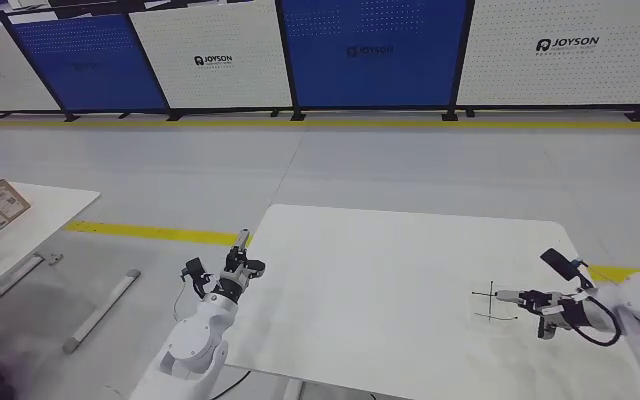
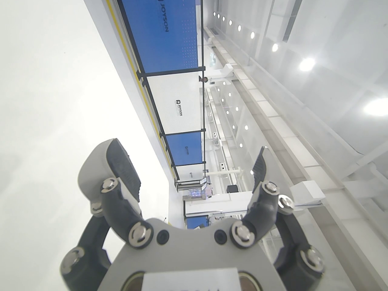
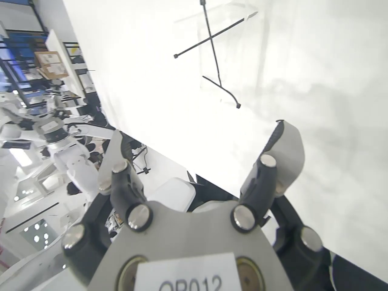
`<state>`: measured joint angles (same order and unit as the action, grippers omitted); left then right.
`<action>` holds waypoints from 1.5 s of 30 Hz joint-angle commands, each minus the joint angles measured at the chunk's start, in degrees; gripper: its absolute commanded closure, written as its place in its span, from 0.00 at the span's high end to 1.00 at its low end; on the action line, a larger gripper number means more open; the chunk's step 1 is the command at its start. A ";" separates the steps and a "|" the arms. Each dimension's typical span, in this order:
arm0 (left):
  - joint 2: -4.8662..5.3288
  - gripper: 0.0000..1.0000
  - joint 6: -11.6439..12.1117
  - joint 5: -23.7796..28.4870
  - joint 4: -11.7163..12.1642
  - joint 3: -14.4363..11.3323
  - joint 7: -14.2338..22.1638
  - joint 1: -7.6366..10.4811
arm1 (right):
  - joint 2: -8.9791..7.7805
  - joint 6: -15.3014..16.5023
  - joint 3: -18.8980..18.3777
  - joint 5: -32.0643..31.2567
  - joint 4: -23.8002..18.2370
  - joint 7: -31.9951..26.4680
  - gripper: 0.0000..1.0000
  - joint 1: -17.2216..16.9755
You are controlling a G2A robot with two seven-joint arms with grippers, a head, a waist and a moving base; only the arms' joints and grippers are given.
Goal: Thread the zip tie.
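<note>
White bench (image 1: 400,330): smooth, matt and broad. What I need lies on its right side, toward the near edge.
Left arm: I have it at the bench's left edge, well apart from the work.
Left claw (image 2: 189,146): spread wide with nothing in it. It has grey shells and black ribbed pads (image 2: 125,165).
Right claw (image 3: 198,128): also spread and empty, hanging just beside the straps with its opening toward them.
Zip ties (image 3: 211,37): three thin black plastic straps lie on a clear box on the bench. Two straight ones cross in an X.
Curved zip tie (image 3: 225,92): it lies nearest the right claw, bent in a soft arc, and the tail of one straight strap runs onto it.
Step in hand: as I judge it, nothing is lifted yet, so the first pick-up comes before any threading.
How I'd do it: I'd take the curved zip tie, because its head end lies free of the others. I'd come in low and close across the strap's narrow width a little behind the head. A flat, slick strap on a smooth top will probably skid or flip under an off-centre pinch. The left claw would then have to cross over for the tail.
Head (image 3: 238,105): a small square block, which is the target for the tail.
Tip (image 3: 253,15): a pale, tapered point on one crossed strap.
</note>
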<state>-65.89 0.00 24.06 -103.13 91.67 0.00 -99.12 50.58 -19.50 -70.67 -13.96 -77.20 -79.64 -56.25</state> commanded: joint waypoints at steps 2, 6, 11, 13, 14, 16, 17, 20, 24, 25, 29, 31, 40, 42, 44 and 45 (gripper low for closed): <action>0.00 1.00 0.00 0.00 0.00 0.00 0.00 0.00 | 0.07 0.02 1.81 0.08 2.19 0.00 1.00 1.72; 0.00 1.00 0.00 0.00 0.00 0.00 0.00 0.00 | 0.07 0.02 1.81 0.08 2.19 0.00 1.00 1.72; 0.00 1.00 0.00 0.00 0.00 0.00 0.00 0.00 | 0.15 1.05 1.92 0.99 2.87 0.70 1.00 1.60; 0.00 1.00 0.00 0.00 0.00 0.00 0.00 0.00 | 0.07 1.25 1.81 1.20 3.18 0.41 0.74 1.82; 0.00 1.00 0.00 0.00 0.00 0.00 0.00 0.00 | -0.01 1.39 1.68 1.27 3.43 0.13 0.64 1.85; 0.00 1.00 0.00 0.00 0.00 0.00 0.00 0.00 | -0.18 0.99 1.82 1.00 3.85 0.00 0.44 1.84; 0.00 1.00 0.00 0.00 0.00 0.00 0.00 0.00 | -0.29 0.43 2.24 0.69 3.84 0.00 0.44 1.98; 0.00 1.00 0.00 0.00 0.00 0.00 0.00 0.00 | -0.57 0.02 3.55 0.16 4.83 0.00 0.41 2.58; 0.00 1.00 0.00 0.00 0.00 0.00 0.00 0.00 | -1.02 0.02 5.62 0.53 6.83 0.00 0.39 3.91; 0.00 1.00 0.00 0.00 0.00 0.00 0.00 0.00 | -1.11 0.02 5.97 0.48 7.39 0.00 0.37 4.26; 0.00 1.00 0.00 0.00 0.00 0.00 0.00 0.00 | -1.38 0.02 7.35 1.12 8.82 0.00 0.34 5.54; 0.00 1.00 0.00 0.00 0.00 0.00 0.00 0.00 | -1.54 0.02 7.99 1.31 9.20 0.00 0.35 6.05; 0.00 1.00 0.00 0.00 0.00 0.00 0.00 0.00 | -1.86 0.02 11.26 0.97 10.84 0.00 0.27 8.74; 0.00 1.00 0.00 0.00 0.00 0.00 0.00 0.00 | -1.82 0.02 12.18 1.22 11.35 0.00 0.27 9.51; 0.00 1.00 0.00 0.00 0.00 0.00 0.00 0.00 | -1.77 0.02 13.11 1.58 11.75 0.00 0.26 10.21; 0.00 1.00 0.00 0.00 0.00 0.00 0.00 0.00 | -1.75 0.02 13.48 1.74 11.93 0.00 0.27 10.50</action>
<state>-65.89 0.00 24.06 -103.13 91.67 0.00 -99.12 48.80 -19.48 -57.59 -12.39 -65.45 -79.64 -46.07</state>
